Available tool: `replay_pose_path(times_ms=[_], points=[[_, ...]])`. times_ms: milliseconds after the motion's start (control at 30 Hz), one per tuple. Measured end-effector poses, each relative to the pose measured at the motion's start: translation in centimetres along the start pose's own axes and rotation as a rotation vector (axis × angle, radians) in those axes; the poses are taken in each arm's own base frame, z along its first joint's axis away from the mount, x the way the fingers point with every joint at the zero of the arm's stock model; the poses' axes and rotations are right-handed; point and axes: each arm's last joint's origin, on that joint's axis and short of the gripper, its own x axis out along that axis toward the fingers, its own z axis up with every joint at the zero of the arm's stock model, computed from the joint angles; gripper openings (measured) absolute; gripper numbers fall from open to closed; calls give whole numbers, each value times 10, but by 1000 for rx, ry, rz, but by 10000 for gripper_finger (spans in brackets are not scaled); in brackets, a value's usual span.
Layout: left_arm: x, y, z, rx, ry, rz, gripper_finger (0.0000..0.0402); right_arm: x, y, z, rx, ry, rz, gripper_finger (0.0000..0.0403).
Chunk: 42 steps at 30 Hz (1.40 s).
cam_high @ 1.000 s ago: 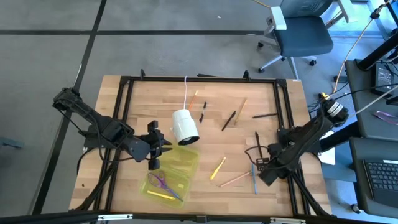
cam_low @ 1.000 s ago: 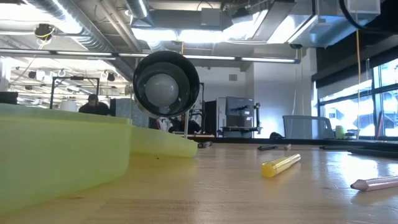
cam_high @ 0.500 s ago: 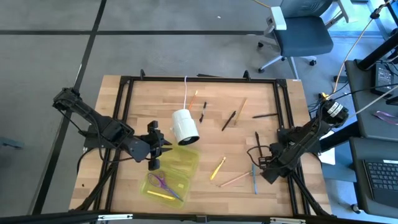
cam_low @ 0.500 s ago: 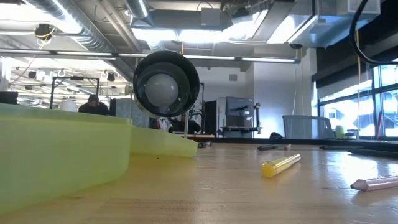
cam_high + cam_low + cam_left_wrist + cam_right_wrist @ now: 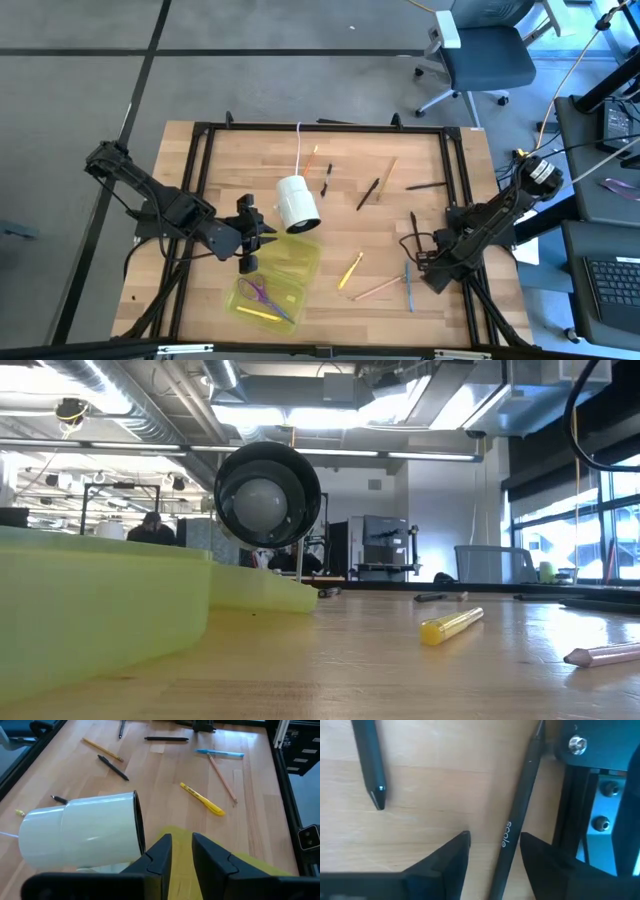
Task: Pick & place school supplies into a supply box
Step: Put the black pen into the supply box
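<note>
Translucent yellow-green supply box (image 5: 276, 284) holds purple-handled scissors (image 5: 262, 295).

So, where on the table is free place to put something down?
Bare wood lies beside the table far-left corner, left of the white cylinder. The middle is crowded with pens, like the yellow pen.

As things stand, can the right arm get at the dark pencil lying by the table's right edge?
Probably yes. The right gripper is open and low over the dark pencil, fingers either side. The table frame right beside it could crowd the outer finger.
</note>
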Motion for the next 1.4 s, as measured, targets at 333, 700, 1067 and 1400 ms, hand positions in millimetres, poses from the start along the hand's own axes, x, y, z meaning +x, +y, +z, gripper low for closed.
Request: replay_pose_path(times_ms=[333,700,1067,1400], points=[[0,0,0,-5,0,0,68,0,3,-2,-10,11,38,121],[0,0,0,-5,0,0,65,-1,7,-5,-108,22,98,117],[0,0,0,-8,0,0,63,-2,10,-7,-117,42,123,66],[0,0,0,-7,0,0,60,-7,11,-9,-150,33,104,37]])
